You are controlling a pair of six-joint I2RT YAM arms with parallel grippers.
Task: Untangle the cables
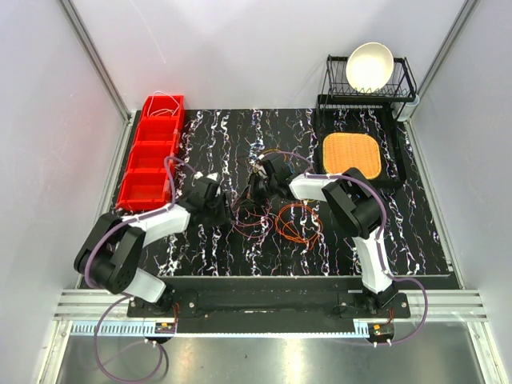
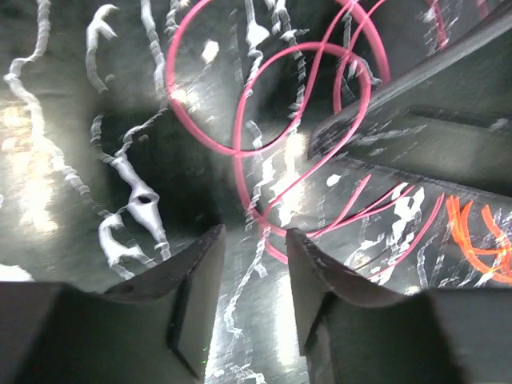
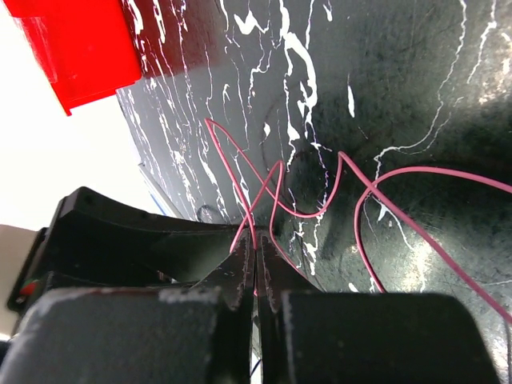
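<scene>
Cables vanish inside closed right tool — pink, seemingly.

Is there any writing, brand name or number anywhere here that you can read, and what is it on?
None can be read in any of the three views.
Red bins, white bowl, orange mat, cables: no print shows.
Small orange fittings by the arm bases: too small to tell if they carry marks.
</scene>
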